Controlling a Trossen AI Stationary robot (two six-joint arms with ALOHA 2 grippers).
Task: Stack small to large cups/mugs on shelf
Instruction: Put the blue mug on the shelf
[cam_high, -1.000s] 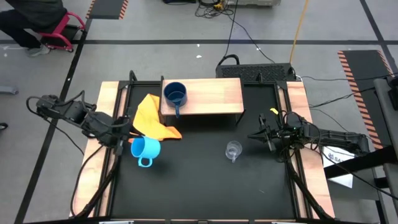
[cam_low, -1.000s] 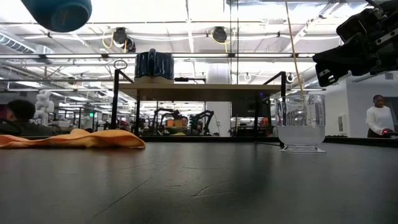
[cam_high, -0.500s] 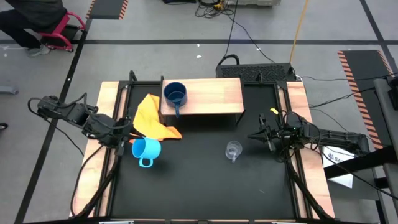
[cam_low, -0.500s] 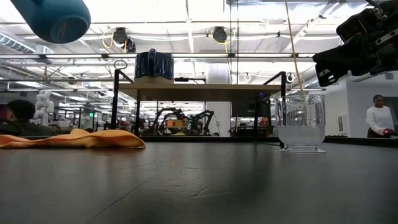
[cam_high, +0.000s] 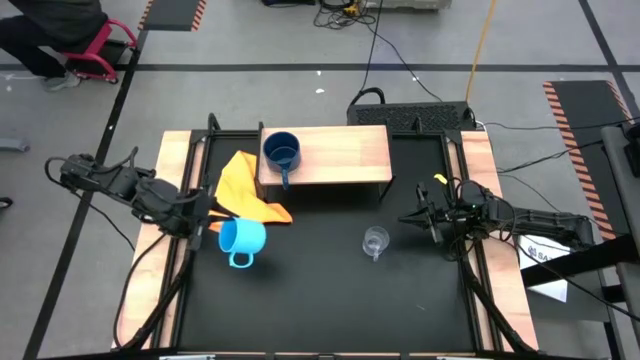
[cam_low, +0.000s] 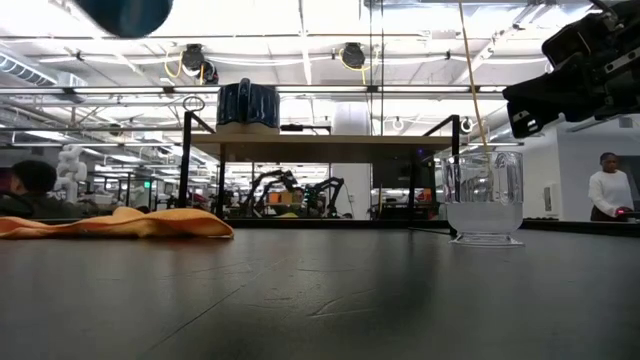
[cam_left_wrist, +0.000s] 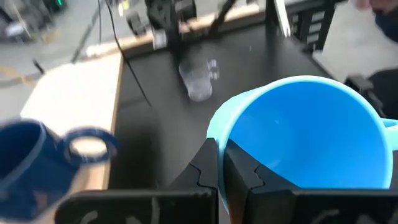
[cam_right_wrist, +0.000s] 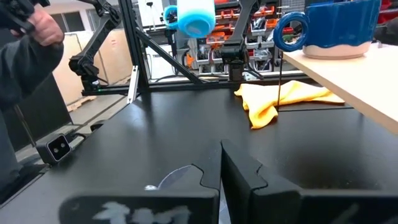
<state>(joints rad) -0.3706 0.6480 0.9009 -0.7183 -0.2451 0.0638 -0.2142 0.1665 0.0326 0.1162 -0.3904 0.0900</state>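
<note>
Clearly the left tool (cam_left_wrist: 222, 163) pinches the rim of the mid-size light blue mug (cam_high: 241, 238), held above the bench's left side. That thin rim hold could slip near the low light-wood shelf (cam_high: 340, 155). Right tool (cam_high: 424, 219) waits closed and empty by the right edge.

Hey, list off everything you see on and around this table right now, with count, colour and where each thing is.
dark blue mug: one, dark blue, standing on the shelf's left end.
light blue mug: one, light blue, lifted off the table at left front, held by its rim.
clear glass cup: one, clear, upright on the tabletop, right of centre.
cloth: one, yellow-orange, crumpled on the tabletop beside the shelf's left end.
shelf: one, light wood on thin dark legs, at the back of the table.
person: one, in a white top, far back in the room.
left gripper: shut on the mug's rim.
right gripper: waiting beside the glass cup, fingers together.
</note>
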